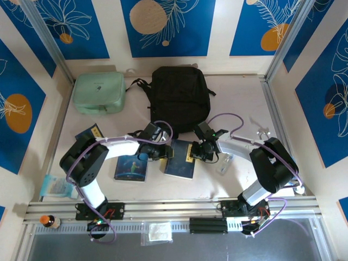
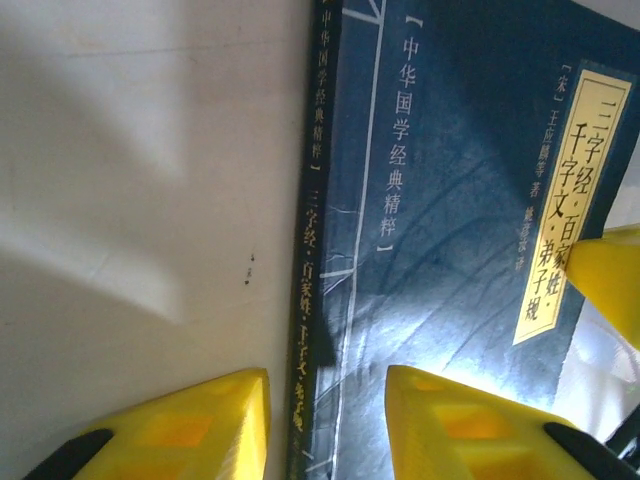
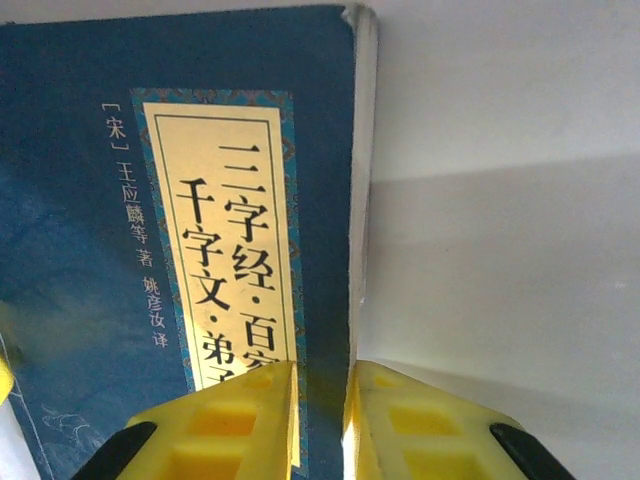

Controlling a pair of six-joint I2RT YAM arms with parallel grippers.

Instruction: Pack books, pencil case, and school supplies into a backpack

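Navy book (image 1: 180, 163) lies flat, long axis toward the backpack (image 1: 179, 98).

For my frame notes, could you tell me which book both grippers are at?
The dark navy book with the yellow title panel, not the bright blue book.

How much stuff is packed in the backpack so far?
Nothing looks packed yet. The left hand and right hand sit astride opposite edges of the dark navy paperback book lying on the white table. The bright blue paperback book, small clear plastic piece and mint green zip case lie outside the black fabric backpack.
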